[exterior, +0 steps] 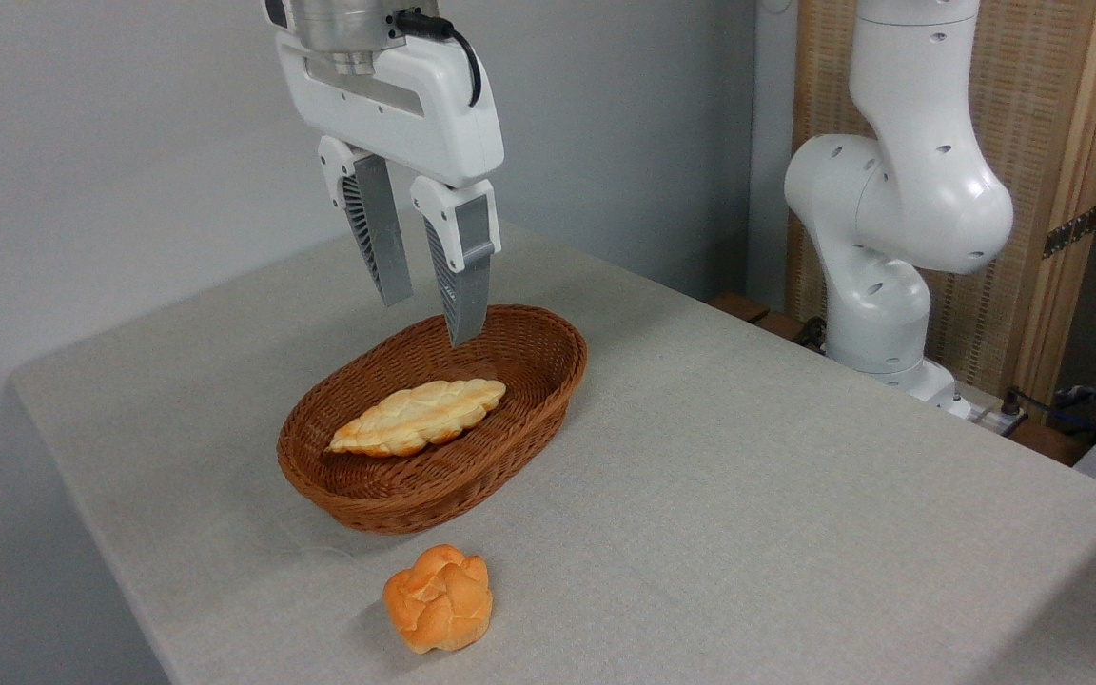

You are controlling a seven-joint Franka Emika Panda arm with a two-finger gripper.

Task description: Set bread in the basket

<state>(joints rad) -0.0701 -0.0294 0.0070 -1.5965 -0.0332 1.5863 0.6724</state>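
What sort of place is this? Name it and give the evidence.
Probably a robotics lab or test room, not a kitchen: a robot arm mounted beside a cloth-covered table, cables at its base, and bare grey walls with only bread props laid out.

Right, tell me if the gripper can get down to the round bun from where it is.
Probably yes. The bun sits alone on the bare table in front of the basket, nothing over or against it. The gripper hangs open above the basket's far end, holding nothing.
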